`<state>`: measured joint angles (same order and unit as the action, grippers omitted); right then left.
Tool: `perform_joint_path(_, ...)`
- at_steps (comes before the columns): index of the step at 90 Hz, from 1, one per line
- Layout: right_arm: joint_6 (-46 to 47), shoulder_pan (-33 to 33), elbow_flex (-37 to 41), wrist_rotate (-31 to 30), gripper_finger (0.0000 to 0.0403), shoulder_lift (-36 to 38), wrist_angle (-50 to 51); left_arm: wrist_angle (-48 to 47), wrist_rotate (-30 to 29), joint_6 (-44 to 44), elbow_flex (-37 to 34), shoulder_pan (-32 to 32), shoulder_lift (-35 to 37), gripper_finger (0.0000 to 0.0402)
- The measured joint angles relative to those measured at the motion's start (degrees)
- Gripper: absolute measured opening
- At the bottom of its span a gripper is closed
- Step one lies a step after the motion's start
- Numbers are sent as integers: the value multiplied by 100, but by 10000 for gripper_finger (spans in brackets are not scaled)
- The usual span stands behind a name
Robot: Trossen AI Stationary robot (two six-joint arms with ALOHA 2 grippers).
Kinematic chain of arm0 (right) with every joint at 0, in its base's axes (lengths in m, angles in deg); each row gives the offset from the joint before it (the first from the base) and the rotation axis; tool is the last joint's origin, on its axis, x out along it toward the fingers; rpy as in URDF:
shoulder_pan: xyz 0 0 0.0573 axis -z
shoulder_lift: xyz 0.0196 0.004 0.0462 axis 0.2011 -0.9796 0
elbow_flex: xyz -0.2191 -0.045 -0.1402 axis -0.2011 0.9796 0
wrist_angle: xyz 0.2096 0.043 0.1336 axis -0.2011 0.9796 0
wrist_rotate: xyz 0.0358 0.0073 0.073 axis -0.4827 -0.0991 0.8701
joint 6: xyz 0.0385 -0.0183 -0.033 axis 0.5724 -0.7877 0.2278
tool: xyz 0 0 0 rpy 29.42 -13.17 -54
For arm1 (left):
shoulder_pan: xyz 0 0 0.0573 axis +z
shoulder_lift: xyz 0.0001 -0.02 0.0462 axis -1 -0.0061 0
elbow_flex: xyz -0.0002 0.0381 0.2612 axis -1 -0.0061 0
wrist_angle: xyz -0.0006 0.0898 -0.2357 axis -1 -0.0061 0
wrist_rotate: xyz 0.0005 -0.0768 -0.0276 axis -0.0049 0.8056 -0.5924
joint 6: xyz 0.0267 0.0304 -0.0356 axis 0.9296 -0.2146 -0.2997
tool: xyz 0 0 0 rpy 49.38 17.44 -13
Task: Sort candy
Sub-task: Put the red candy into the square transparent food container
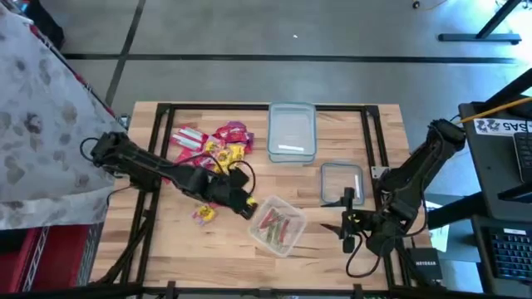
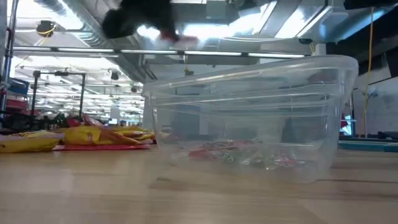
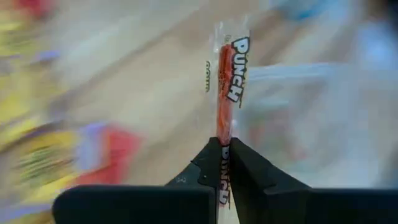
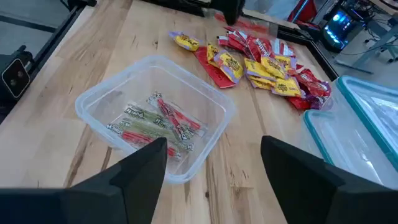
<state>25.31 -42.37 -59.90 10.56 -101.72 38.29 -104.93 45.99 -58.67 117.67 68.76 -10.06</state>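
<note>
Presently noted:
Left pincer (image 3: 225, 163): clamped on a red Punch candy strip (image 3: 227, 87), held above the worktop (image 1: 332, 241) beside the clear tub (image 1: 276, 226).
Right pincer (image 4: 214, 163): fingers apart, near the tub.
Candy pile (image 1: 212, 145): on the worktop.

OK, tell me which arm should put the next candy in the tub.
Left. Its gripper is already shut on a red candy beside the tub. The right gripper is open and empty.

Grey floor (image 1: 249, 33), wooden table (image 1: 332, 249), ceiling lights (image 2: 205, 31) overhead.
</note>
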Motion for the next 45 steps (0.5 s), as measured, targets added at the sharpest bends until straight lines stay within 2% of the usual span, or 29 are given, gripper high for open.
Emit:
perform_joint_path(21, 6, 0, -2, 0, 248, 0, 3, 926, -255, -264, 0, -504, -375, 5)
perform_joint_path(45, 8, 0, -2, 2, 248, 2, 0, 2032, -212, -317, 0, -776, -1058, 5)
